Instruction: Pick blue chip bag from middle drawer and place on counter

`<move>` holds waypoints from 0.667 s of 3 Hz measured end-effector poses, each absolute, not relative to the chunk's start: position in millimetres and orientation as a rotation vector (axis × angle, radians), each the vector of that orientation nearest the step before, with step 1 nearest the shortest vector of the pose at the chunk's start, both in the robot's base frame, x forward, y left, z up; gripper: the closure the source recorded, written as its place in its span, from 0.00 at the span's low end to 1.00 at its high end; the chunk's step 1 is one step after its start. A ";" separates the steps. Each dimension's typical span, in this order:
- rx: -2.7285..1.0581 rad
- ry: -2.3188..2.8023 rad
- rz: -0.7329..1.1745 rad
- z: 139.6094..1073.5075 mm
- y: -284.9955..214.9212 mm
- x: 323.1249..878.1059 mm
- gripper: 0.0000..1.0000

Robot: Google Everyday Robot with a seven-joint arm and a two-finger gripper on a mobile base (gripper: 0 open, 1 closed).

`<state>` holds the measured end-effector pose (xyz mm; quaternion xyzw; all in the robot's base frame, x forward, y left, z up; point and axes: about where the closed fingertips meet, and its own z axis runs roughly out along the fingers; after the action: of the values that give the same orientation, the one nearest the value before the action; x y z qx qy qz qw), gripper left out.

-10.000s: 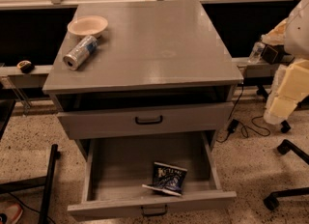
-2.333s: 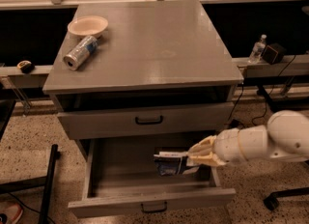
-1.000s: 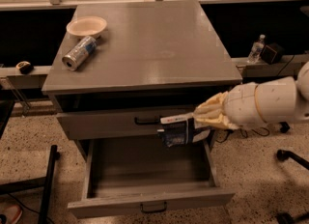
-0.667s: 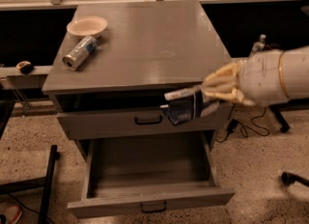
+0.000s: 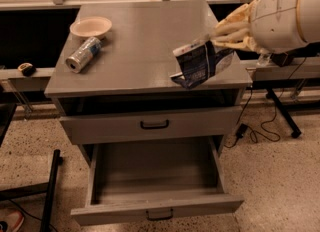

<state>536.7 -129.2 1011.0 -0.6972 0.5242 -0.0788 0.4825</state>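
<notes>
Hard to read first. The white arm housing (image 5: pixel 282 16) runs off the right edge of the frame, so you get only its rounded end. Your gripper (image 5: pixel 217 38) sits just left of that housing, above the right side of the surface (image 5: pixel 145 36). Its pale fingers (image 5: pixel 232 26) are partly buried in the crumpled top of the blue chip bag (image 5: pixel 197 63), so the tips themselves do not show.

The gripper is pinched tight on the bag's upper right corner. The bag hangs down and to the left from it, tilted. The white lettering on the bag is too crinkled to read. The bag's lowest corner lies over the front right part of the surface; you cannot tell whether it touches or hangs just clear.

Far left of the gripper, a bowl (image 5: pixel 91 27) and a can (image 5: pixel 83 54) lying on its side rest near each other on the surface. Beyond them a small dark object (image 5: pixel 26 69) sits on a ledge; it is too small to identify.

Below and left of the gripper, the upper drawer (image 5: pixel 150 125) is closed. Lower again, the middle drawer (image 5: pixel 155 208) stands pulled out, its front close to the bottom edge of the frame. Cables (image 5: pixel 260 126) trail on the floor beneath the gripper.
</notes>
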 end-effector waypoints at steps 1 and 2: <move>-1.626 1.260 -0.280 1005.0 -108.1 583.0 1.00; -1.505 1.253 -0.330 1001.4 -91.8 640.7 1.00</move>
<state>640.7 -91.8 1001.4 -0.6349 0.5285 -0.1392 0.5461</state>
